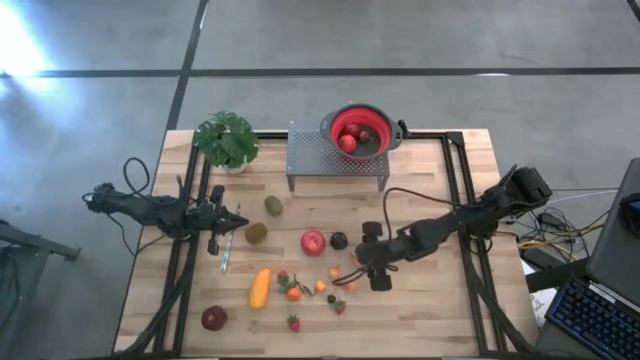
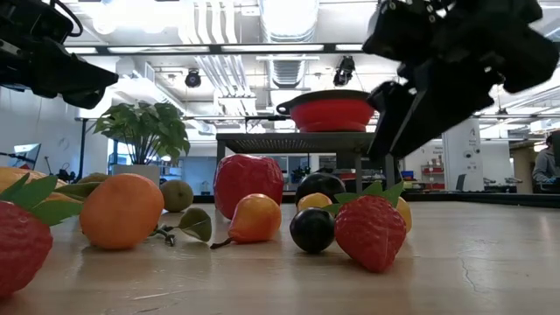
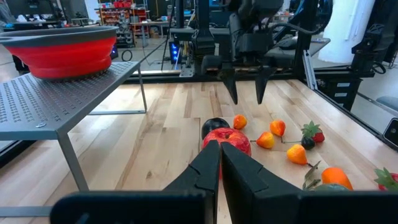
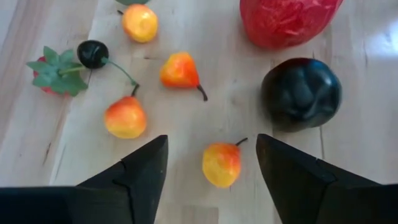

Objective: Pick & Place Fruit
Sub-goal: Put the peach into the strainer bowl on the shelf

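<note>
Pale wood table [image 1: 430,310], smooth with visible grain. Perforated grey metal stand [image 1: 335,158]. Glossy red plastic colander [image 3: 62,50]. Apple [image 4: 287,20] crinkled and shiny; plum [image 4: 301,93] glossy; fingers [image 4: 134,180] matt black.

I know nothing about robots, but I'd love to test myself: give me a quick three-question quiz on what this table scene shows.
1. True or false: the red colander already holds some red fruit.
2. Which gripper hangs open over the small orange-yellow fruit? A) left gripper B) right gripper C) neither
3. Fill in: the colander stands on a grey perforated ____.

Key
1. True: red pieces lie inside it in the high view.
2. B: the right gripper has its fingers spread either side of that fruit, beside the dark plum. The left gripper waits shut near the table's left edge.
3. Stand.
</note>
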Tool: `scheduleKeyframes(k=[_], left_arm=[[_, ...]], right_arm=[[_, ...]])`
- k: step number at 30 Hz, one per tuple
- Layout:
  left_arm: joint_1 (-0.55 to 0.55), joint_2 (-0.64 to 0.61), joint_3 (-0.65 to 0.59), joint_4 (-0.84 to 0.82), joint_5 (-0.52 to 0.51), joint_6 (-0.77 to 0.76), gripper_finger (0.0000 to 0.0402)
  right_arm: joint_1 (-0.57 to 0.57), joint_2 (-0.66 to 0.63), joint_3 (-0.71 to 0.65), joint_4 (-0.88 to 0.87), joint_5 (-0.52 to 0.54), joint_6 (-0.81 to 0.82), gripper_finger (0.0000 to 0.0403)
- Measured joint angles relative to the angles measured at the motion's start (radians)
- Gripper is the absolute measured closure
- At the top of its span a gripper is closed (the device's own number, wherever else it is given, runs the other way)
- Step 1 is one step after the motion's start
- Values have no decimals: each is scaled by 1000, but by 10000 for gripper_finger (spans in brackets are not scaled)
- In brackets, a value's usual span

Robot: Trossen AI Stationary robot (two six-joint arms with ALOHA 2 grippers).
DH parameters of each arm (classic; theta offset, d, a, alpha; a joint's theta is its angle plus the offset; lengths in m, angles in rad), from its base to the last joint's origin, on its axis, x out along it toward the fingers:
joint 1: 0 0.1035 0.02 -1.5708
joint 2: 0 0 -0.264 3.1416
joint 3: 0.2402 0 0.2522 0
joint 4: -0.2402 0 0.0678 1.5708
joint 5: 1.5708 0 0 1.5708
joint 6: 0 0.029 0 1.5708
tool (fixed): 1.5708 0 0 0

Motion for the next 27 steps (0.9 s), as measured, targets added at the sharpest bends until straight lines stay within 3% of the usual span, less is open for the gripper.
scheduleKeyframes(k=[16, 27], left_arm=[[0, 1, 0, 0, 0, 0, 380], [0, 1, 0, 0, 0, 0, 380]], right_arm=[[-1, 8, -194, 324, 15, -21, 126], [-3, 8, -298, 525, 35, 1, 159]])
